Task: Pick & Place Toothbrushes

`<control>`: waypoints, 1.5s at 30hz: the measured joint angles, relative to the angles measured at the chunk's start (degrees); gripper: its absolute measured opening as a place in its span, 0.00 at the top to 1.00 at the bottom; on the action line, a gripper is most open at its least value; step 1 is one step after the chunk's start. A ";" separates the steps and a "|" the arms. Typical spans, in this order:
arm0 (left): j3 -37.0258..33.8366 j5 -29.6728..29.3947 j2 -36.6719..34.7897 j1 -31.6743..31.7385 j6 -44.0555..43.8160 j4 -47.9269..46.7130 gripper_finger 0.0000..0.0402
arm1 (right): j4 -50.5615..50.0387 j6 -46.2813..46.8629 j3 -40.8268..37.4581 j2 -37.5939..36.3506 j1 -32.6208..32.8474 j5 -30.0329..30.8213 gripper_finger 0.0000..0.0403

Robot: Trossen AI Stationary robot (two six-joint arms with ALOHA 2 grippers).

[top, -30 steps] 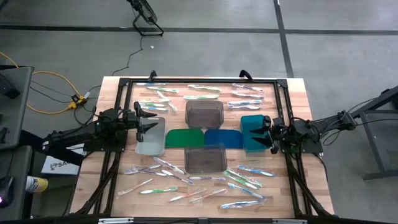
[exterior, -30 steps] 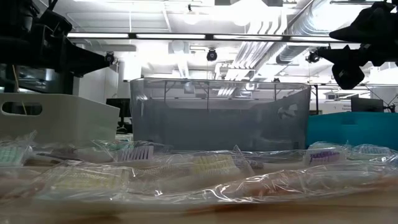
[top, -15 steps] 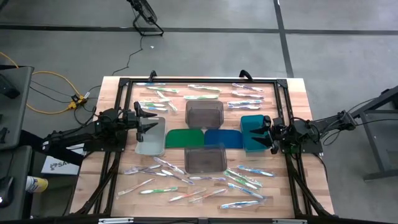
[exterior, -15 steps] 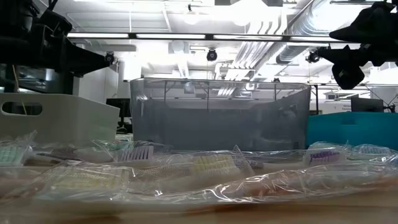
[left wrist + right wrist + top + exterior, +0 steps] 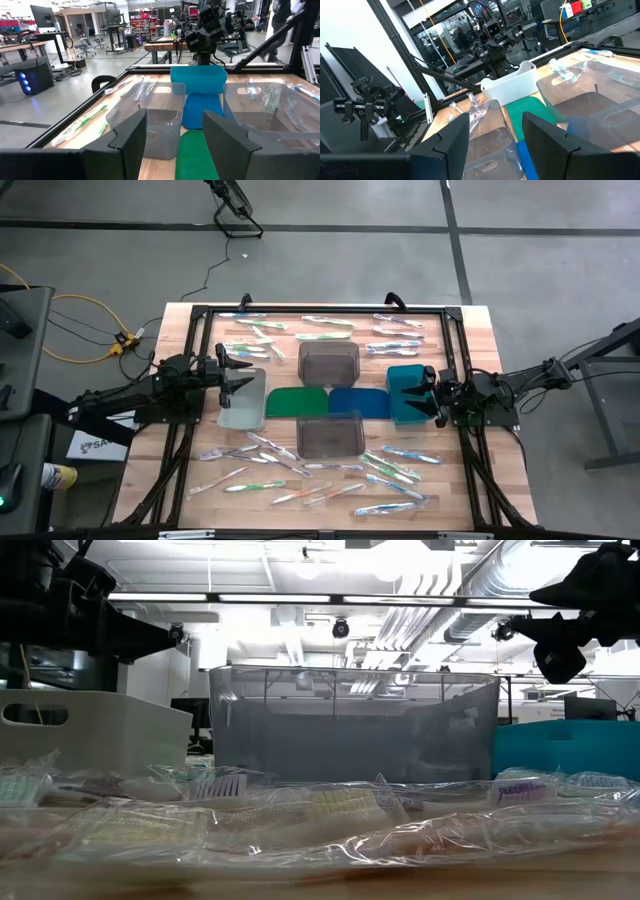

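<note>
Toothbrushes (image 5: pixel 262 481) lie in two scattered groups on my table (image 5: pixel 486 320), none of them in either claw. My left gripper (image 5: pixel 240 371) hangs over the white bin (image 5: pixel 243 412) at the table's left, its fingers (image 5: pixel 131 135) spread wide with nothing between them. My right gripper (image 5: pixel 424 391) hangs over the teal bin (image 5: pixel 405 378) at the table's right, its fingers (image 5: pixel 455 137) likewise wide apart and empty. Between the two bins lie a green mat (image 5: pixel 296 401) and a blue mat (image 5: pixel 359 401), touching each other at the table's middle. A grey bin (image 5: pixel 328 360) stands just behind the mats and a second grey bin (image 5: pixel 329 436) just in front of them. One group of toothbrushes, the far group (image 5: pixel 325 335), is strewn along the table's far edge, behind and to both sides of the rear grey bin. The other group spreads along the near edge, in front of and beside the front grey bin, well apart from both grippers. In the low view I see these near brushes in clear wrappers (image 5: pixel 330 808) close to the lens, with the front grey bin standing behind them. A black frame (image 5: pixel 458 340) borders the working area.
</note>
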 joint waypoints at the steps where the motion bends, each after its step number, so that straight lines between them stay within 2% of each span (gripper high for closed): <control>1: 0.00 0.02 0.02 0.00 0.00 0.00 0.53 | -0.02 0.00 -0.02 0.00 0.00 0.00 0.56; 15: 0.00 0.01 0.01 0.00 0.00 0.00 0.53 | 0.20 0.62 0.00 0.01 0.01 0.02 0.56; 18: 0.01 0.01 0.01 0.00 0.00 0.00 0.53 | 0.26 5.61 -0.01 0.00 -0.01 0.02 0.56; 25: 0.00 0.01 0.00 0.00 0.00 0.00 0.53 | 0.45 24.82 0.00 0.02 0.02 0.12 0.56; 29: 0.00 0.01 0.01 0.00 0.00 0.00 0.53 | 0.98 27.06 0.62 0.00 -0.01 -1.44 0.56; 34: 0.00 0.02 0.00 0.00 0.00 0.00 0.53 | -8.78 23.27 9.00 1.66 0.41 -2.83 0.56; 40: 0.00 0.00 0.00 0.00 0.00 0.00 0.53 | -26.91 28.71 22.38 9.46 0.56 -3.83 0.56; 45: 0.01 0.02 0.00 0.00 0.00 0.00 0.53 | -35.68 27.43 31.59 17.64 0.56 -13.00 0.56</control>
